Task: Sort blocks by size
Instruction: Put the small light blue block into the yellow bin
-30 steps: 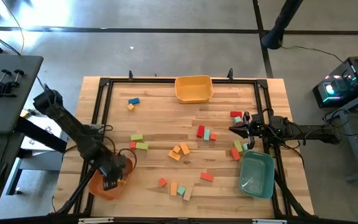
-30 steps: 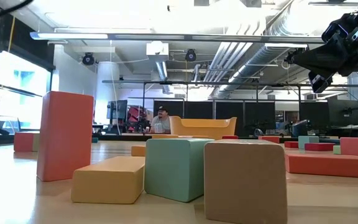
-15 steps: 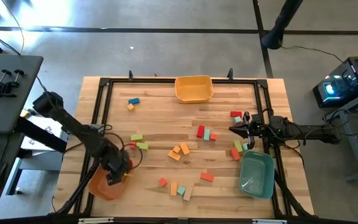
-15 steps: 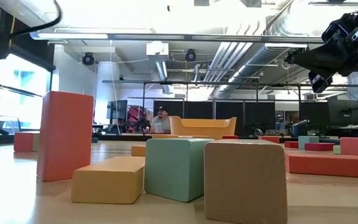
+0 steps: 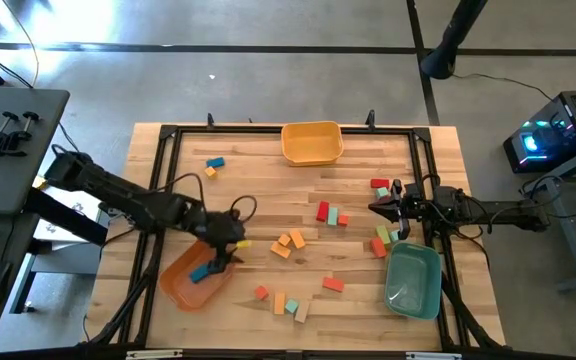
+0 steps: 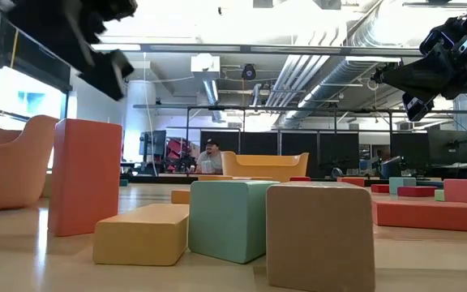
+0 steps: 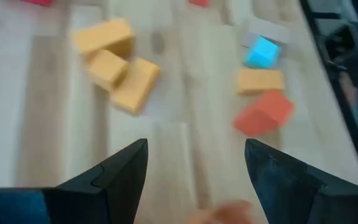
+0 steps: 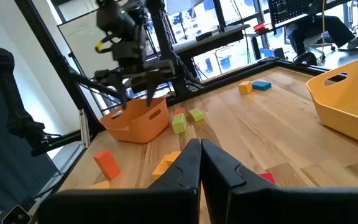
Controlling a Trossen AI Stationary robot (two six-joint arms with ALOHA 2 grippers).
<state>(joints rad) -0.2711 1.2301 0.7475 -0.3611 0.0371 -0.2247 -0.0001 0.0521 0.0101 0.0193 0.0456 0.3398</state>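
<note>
Now the left claw (image 5: 230,247) hangs with its two dark fingers spread wide and nothing between them, just past the rim of the orange plastic bin (image 5: 173,284) at the near left of the wooden worktop (image 5: 268,170). A blue block (image 5: 202,271) lies inside that bin. Ahead of the claw sits a cluster of three small orange blocks (image 5: 288,242), mid-worktop, with more red, orange and teal pieces scattered nearer the front edge. The right claw (image 5: 374,207) waits pinched shut, empty, over the right side near the teal-green plastic bin (image 5: 413,280); the yellow plastic bin (image 5: 311,142) stands at the far edge.

These blocks look solid, stiff and light, with flat matte faces, so they should neither crush nor slip much. The best hold is probably across two opposite flat sides, squarely at the middle. The clustered ones lie touching, so a finger may nudge a neighbour; take an outer one first.
</note>
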